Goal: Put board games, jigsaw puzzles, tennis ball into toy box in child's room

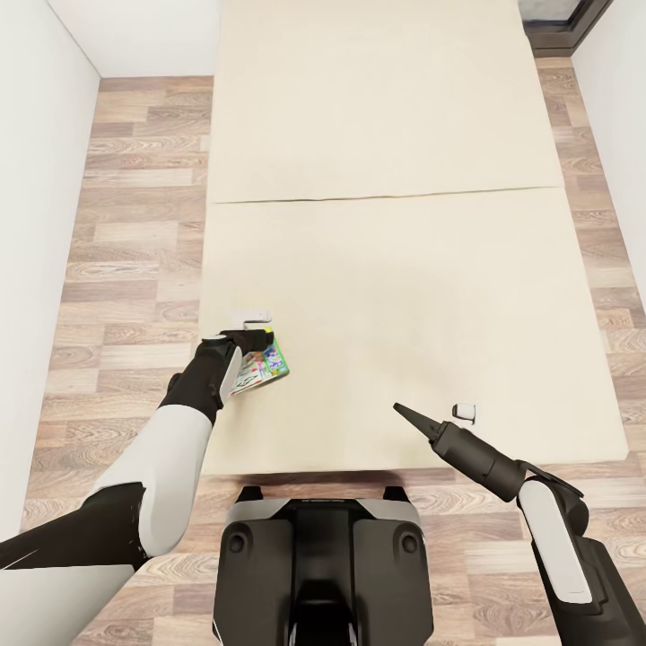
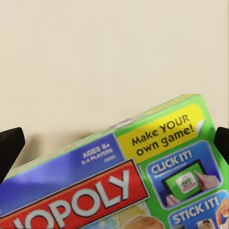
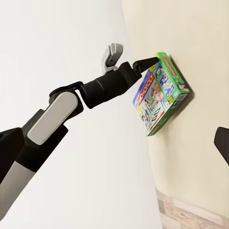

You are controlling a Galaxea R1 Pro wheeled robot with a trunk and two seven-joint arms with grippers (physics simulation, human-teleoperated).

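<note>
Head view: the left gripper [image 1: 254, 343] is open over the Monopoly board game [image 1: 263, 368], which lies on the bed [image 1: 404, 269] near its left front corner; the right gripper [image 1: 405, 414] hangs over the front right, jaw state not discernible. Left wrist view: the box's lettered face [image 2: 143, 191] lies between dark fingertips [image 2: 9, 145]. Right wrist view: the left gripper is at the box's edge, box [image 3: 160, 93] lying on the mattress.

A bedroom in a home: a wide bed [image 1: 395, 224] with a bare beige mattress takes up most of the head view, standing on a wood-plank floor [image 1: 135, 233] between plain white walls [image 1: 40, 224]. A dark window frame [image 1: 565, 27] shows at the far corner. A Monopoly box [image 1: 265, 366] on the mattress points to a child's room.
</note>
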